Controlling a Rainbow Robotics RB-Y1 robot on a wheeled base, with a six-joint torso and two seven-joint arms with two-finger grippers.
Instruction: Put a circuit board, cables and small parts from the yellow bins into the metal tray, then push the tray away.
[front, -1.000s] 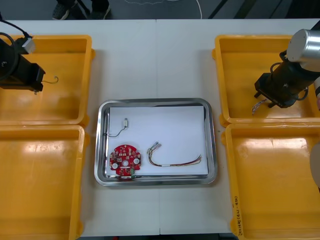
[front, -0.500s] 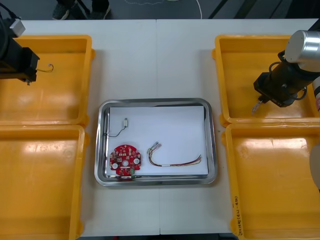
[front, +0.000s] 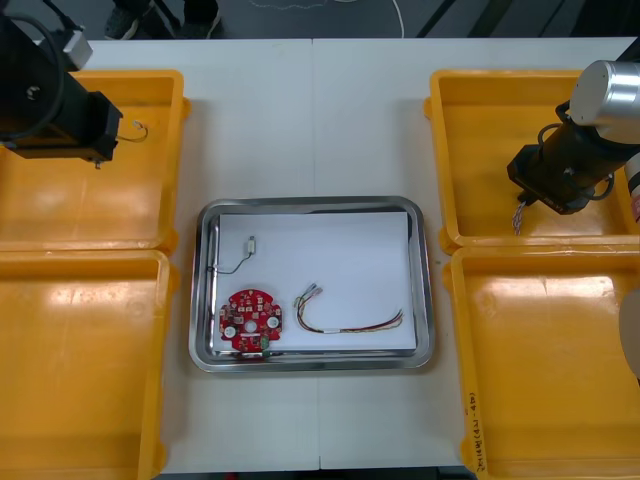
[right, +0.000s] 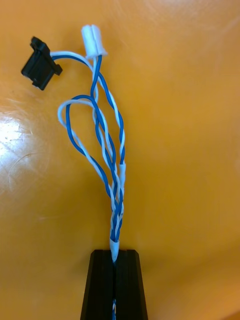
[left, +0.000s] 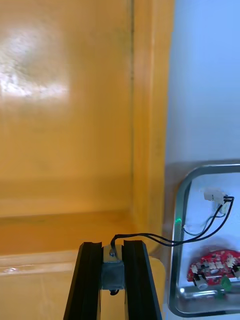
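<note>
Right end effector (right: 116, 252) pinches twisted cable (right: 107, 150); left (left: 112, 246) pinches black cable (left: 135, 234).

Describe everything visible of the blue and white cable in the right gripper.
The twisted blue and white cable is paired wire, doubled into loose loops. One end carries a black connector, another a white connector. The right gripper is shut on its bunched strands, over the far right yellow bin; contact with the bin is unclear.

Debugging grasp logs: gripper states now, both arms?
Left gripper, over far left bin: shut on black cable.
Right gripper, over far right bin: shut on blue and white cable.
</note>
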